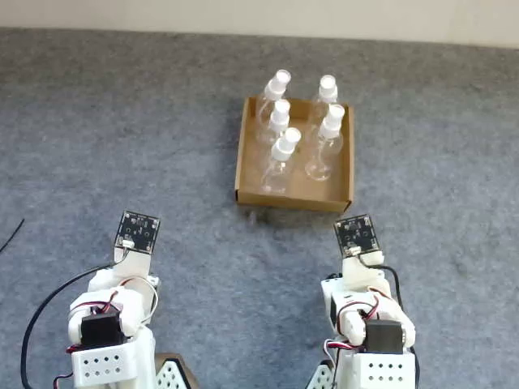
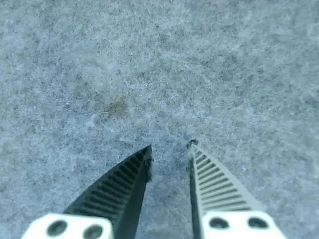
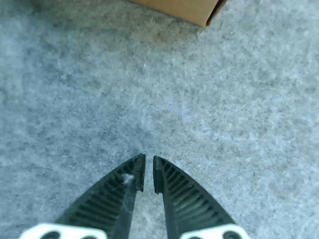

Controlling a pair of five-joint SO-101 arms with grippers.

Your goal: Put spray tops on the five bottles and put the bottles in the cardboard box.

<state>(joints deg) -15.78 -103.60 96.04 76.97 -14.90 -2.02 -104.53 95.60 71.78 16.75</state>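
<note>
A shallow cardboard box lies on the grey carpet at the middle back. Several clear bottles stand upright inside it, each with a white spray top on. Both arms rest at the front edge, well short of the box: the left arm and the right arm. My left gripper hovers over bare carpet, its fingers a little apart with nothing between them. My right gripper is shut and empty, with a corner of the box just ahead of it.
Grey carpet covers the whole table. A thin black cable pokes in at the left edge. A pale wall strip runs along the far side.
</note>
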